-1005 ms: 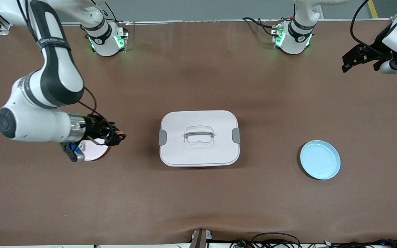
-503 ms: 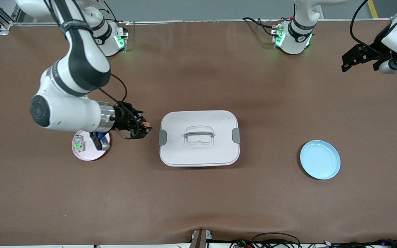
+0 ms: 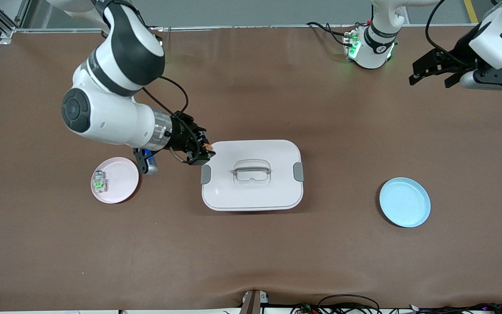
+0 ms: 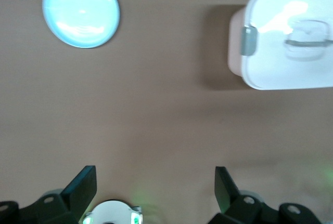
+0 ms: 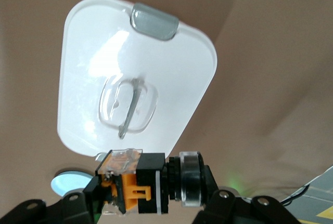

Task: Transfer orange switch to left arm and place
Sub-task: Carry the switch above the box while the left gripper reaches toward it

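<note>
Overhead, the right gripper [image 3: 202, 153] clamps the orange switch [image 5: 132, 185] above the box [image 3: 252, 192] corner; the left gripper [image 3: 435, 69] hangs spread over bare table.

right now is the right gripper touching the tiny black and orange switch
Touching. In the right wrist view the right gripper is shut on the tiny black switch with the orange centre, fingers pressed against its sides, above the large white lidded plastic box.

White jointed arms [image 3: 116, 61], black bands, black fingers [image 3: 425, 74], looping black cables, green base lights
</note>
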Motion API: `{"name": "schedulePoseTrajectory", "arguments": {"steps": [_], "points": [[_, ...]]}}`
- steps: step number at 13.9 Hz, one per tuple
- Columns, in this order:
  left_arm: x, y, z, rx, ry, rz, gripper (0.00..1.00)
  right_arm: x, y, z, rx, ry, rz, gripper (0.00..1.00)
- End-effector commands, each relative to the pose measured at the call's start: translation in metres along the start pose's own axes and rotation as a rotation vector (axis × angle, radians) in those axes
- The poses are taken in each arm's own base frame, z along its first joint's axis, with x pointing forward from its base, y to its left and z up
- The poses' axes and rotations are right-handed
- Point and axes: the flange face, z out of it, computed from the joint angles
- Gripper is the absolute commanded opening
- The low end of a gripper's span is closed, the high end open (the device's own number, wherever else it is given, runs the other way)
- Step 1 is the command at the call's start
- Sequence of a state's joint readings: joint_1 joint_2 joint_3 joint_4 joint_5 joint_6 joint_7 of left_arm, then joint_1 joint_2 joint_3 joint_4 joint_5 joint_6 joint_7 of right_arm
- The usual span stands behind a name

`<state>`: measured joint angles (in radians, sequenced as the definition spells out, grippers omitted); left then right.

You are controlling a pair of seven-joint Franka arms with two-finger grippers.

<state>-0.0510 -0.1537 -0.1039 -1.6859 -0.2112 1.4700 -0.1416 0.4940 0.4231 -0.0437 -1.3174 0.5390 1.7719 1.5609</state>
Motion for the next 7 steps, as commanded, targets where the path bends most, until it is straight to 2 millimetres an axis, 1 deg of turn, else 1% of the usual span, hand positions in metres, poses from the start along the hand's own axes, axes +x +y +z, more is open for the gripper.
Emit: {"name": "schedulePoseTrajectory", "arguments": {"steps": [1,3,4,5,7], "points": [[-0.007,0.029,0.017,-0.013,-0.016,0.039,1.00,-0.034,-0.005,-0.009,0.062,-0.022,0.073,0.00],[-0.005,0.048,0.035,-0.050,-0.008,0.062,1.00,-0.054,-0.005,-0.009,0.096,-0.031,0.097,0.00],[-0.003,0.054,0.040,-0.097,0.000,0.060,1.00,-0.063,-0.004,-0.004,0.097,-0.034,0.110,0.00],[-0.002,0.058,0.046,-0.151,0.000,0.052,1.00,-0.076,-0.001,0.000,0.096,-0.038,0.126,0.00],[-0.001,0.065,0.052,-0.250,-0.004,0.036,1.00,-0.104,0.001,0.009,0.136,-0.054,0.163,0.00]]}}
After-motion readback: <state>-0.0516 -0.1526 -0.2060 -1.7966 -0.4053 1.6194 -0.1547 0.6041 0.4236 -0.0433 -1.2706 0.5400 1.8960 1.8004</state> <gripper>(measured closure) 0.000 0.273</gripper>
